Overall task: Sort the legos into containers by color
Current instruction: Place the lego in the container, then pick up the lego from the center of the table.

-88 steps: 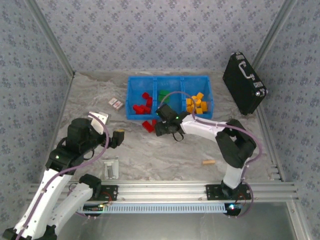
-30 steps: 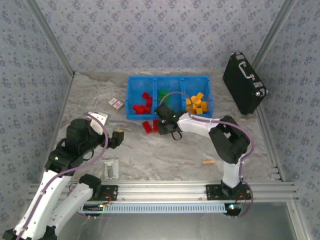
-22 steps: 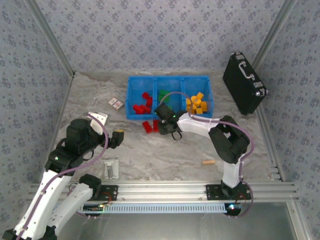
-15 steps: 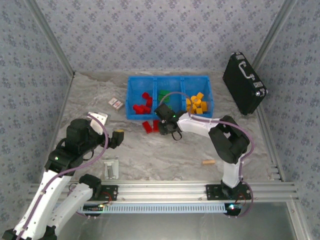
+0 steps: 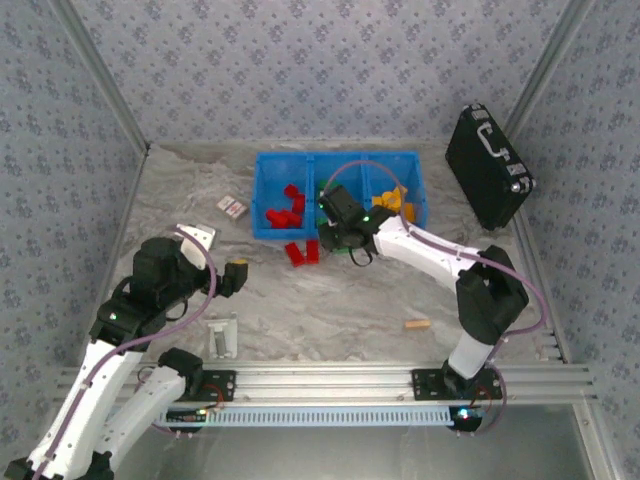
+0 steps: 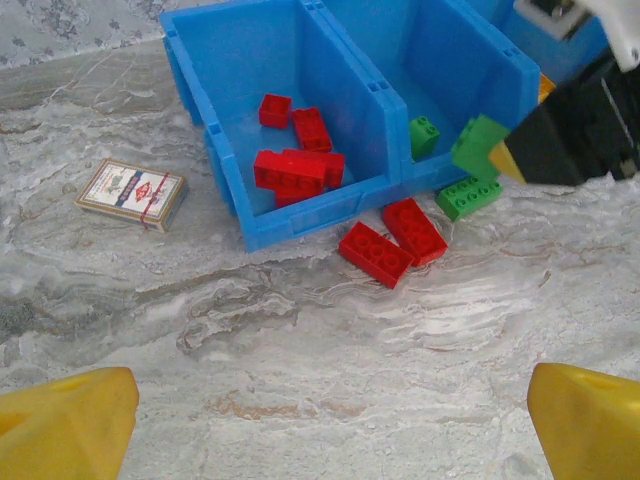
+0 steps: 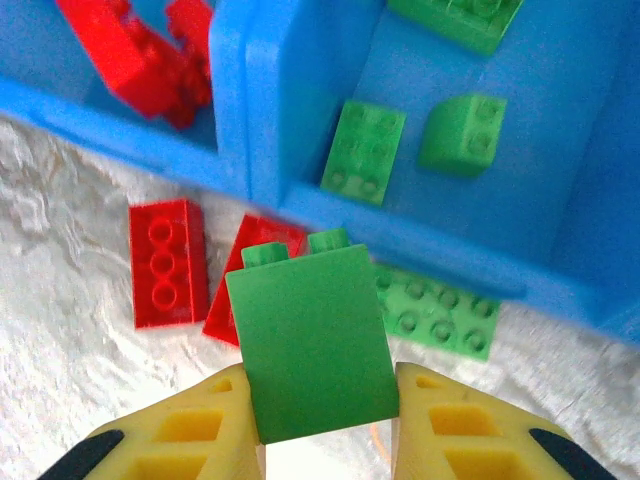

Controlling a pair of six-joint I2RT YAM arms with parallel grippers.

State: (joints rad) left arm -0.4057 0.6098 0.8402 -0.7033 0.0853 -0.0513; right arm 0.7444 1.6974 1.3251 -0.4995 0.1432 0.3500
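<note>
My right gripper (image 7: 318,388) is shut on a green brick (image 7: 310,340), lifted just in front of the blue containers' (image 7: 240,90) front wall, near the divider between the left and middle bins. From the left wrist the same green brick (image 6: 478,146) hangs at that gripper's tip. On the table below lie two red bricks (image 6: 375,252) and a flat green one (image 7: 435,312). Red legos (image 5: 285,208) fill the left bin, green ones (image 7: 363,152) the middle, orange-yellow ones (image 5: 395,205) the right. My left gripper (image 6: 325,420) hovers open over bare table to the near left.
A black hard case (image 5: 487,165) leans at the far right. A small card box (image 6: 132,193) lies left of the bins. A tan wooden stick (image 5: 417,324) rests near the right arm's base, and a metal bracket (image 5: 222,335) sits by the left base.
The right gripper has shut on the green brick and lifted it off the table toward the bins, with the arm stretched further out. The left arm has not moved.
</note>
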